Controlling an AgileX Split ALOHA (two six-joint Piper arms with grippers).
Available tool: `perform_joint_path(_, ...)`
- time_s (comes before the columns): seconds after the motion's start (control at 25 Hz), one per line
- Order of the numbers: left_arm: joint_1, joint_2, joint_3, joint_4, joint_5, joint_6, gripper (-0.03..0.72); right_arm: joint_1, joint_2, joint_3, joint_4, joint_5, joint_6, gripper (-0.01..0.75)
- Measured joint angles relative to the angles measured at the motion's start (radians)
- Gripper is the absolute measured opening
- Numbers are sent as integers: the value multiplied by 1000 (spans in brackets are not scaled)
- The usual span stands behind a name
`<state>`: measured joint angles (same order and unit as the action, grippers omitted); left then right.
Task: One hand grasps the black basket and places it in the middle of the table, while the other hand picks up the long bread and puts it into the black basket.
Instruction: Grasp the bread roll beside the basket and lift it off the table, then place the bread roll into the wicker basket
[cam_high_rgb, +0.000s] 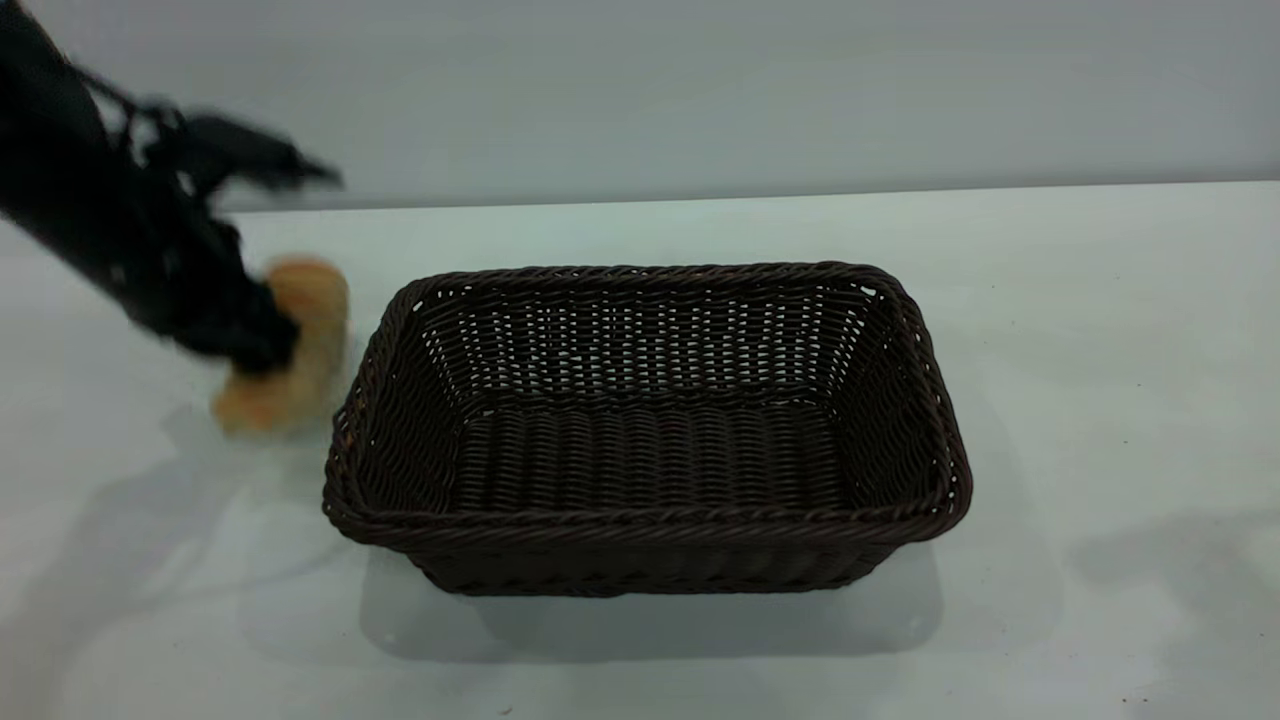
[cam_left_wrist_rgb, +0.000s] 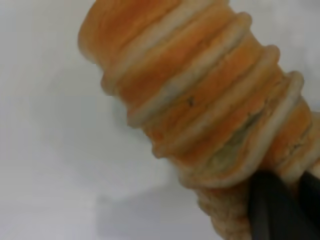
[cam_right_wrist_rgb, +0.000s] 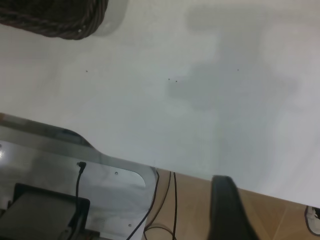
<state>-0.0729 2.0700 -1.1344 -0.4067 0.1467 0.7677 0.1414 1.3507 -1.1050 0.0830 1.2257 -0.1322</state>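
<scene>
The black basket (cam_high_rgb: 645, 430) stands empty in the middle of the table (cam_high_rgb: 1100, 350). My left gripper (cam_high_rgb: 262, 345) is shut on the long bread (cam_high_rgb: 295, 345) just left of the basket's left rim. The loaf hangs tilted, low over the table. In the left wrist view the ridged long bread (cam_left_wrist_rgb: 200, 100) fills the frame, with black fingers (cam_left_wrist_rgb: 272, 212) clamped around its middle. The right gripper is outside the exterior view. In the right wrist view only one black finger (cam_right_wrist_rgb: 226, 207) shows, over the table's edge, with a corner of the basket (cam_right_wrist_rgb: 55, 17) far off.
A grey wall (cam_high_rgb: 700, 90) rises behind the table's far edge. Past the table edge in the right wrist view are a metal frame (cam_right_wrist_rgb: 60, 165), cables (cam_right_wrist_rgb: 172, 200) and a wooden floor.
</scene>
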Motion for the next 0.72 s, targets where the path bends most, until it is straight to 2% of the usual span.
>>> perform_joint_path(0.12,-10,-114,0,0,12,-72,56,0,0,0,0,0,0,442)
perform_joint_path(0.2,-35,-177,0,1,63,-82,54,0,0,0,0,0,-1,439)
perform_joint_path(0.48,-199,-223,0,-10,308,-12,54,0,0,3,0,0,-1,438)
perform_joint_path(0.72,-289,-185,0,-102,330,-8,57,0,0,4,-2,0,-1,438)
